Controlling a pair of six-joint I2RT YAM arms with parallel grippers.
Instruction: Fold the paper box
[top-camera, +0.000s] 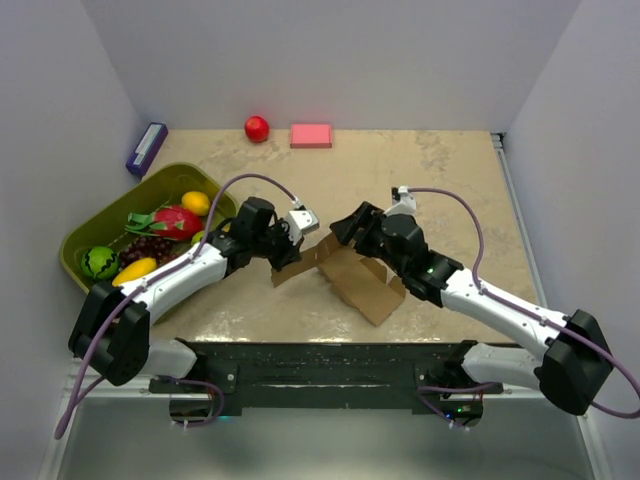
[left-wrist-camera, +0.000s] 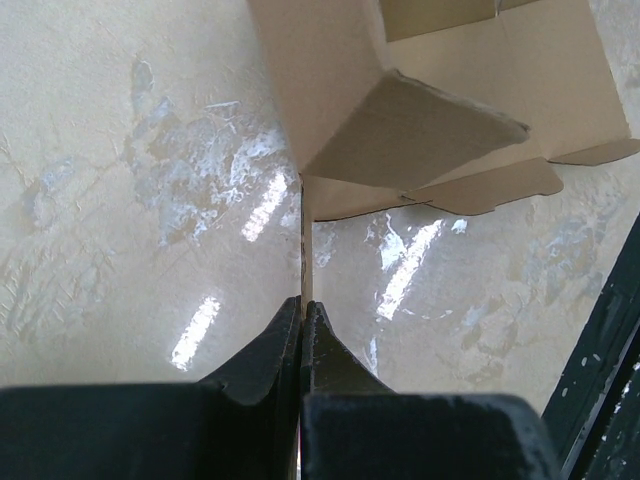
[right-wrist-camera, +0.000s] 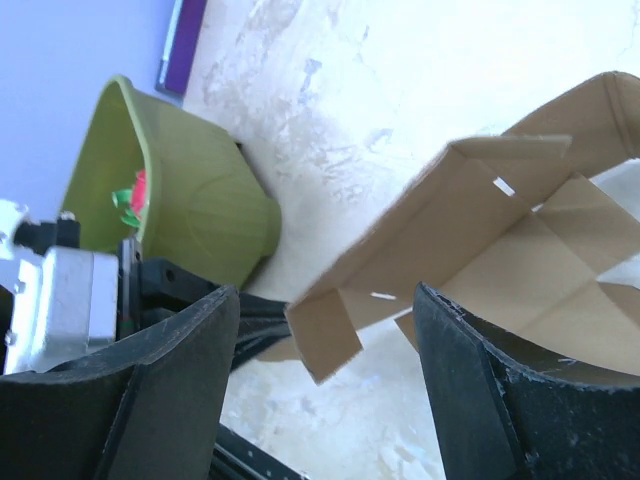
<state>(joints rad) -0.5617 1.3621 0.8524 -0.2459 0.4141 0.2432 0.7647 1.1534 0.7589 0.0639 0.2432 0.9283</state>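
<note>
The paper box (top-camera: 355, 275) is a brown die-cut cardboard sheet, partly folded up, lying in the middle of the table between both arms. My left gripper (top-camera: 290, 250) is shut on a thin flap at its left end. In the left wrist view that flap runs edge-on into the shut gripper (left-wrist-camera: 302, 305), with the rest of the paper box (left-wrist-camera: 420, 110) beyond it. My right gripper (top-camera: 345, 228) hovers over the box's upper left part. In the right wrist view it (right-wrist-camera: 325, 290) stands open, with a raised flap of the paper box (right-wrist-camera: 500, 240) between its fingers, untouched.
A green basket (top-camera: 90, 235) of toy fruit stands at the left, close behind the left arm, and shows in the right wrist view too (right-wrist-camera: 190, 190). Along the back wall lie a purple box (top-camera: 146, 148), a red ball (top-camera: 257, 128) and a pink block (top-camera: 311, 135).
</note>
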